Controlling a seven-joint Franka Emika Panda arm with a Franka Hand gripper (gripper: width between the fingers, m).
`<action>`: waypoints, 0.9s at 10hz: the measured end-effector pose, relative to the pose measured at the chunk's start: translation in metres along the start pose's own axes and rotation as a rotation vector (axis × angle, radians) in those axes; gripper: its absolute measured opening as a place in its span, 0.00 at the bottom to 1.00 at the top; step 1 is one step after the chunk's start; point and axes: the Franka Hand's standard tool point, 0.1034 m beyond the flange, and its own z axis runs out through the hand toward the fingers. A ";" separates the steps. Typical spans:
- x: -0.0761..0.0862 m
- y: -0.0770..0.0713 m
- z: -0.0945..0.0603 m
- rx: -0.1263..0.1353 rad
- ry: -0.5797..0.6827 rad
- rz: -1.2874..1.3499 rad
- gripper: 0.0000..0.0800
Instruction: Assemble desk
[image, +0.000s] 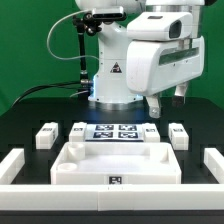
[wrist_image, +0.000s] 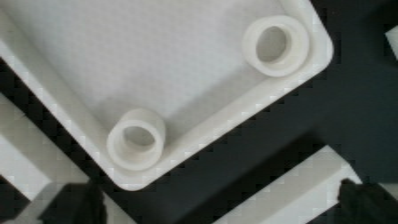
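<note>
The desk's white tabletop panel (image: 115, 163) lies flat at the front middle of the black table, rim up, with a small tag on its front edge. In the wrist view the panel (wrist_image: 169, 75) fills most of the picture, and two round leg sockets (wrist_image: 276, 45) (wrist_image: 134, 140) show near its corners. Short white legs lie loose behind it: two on the exterior view's left (image: 47, 135) (image: 78, 129) and two on the right (image: 178, 133). My gripper (image: 155, 108) (wrist_image: 214, 205) hangs just off the panel's right edge, near its front corner. It is open and empty, with dark fingertips (wrist_image: 71, 205) set wide apart.
The marker board (image: 113, 132) lies behind the tabletop panel. Long white border bars stand at the left (image: 12, 165) and right (image: 212, 165) edges. A white strip (wrist_image: 285, 190) crosses the wrist view beside the panel's corner. The robot base (image: 112, 80) is at the back.
</note>
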 end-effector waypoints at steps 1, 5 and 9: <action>0.000 0.000 0.000 0.000 0.000 0.000 0.81; 0.000 0.000 0.000 0.000 0.000 0.000 0.81; -0.010 0.001 0.004 -0.005 0.004 -0.110 0.81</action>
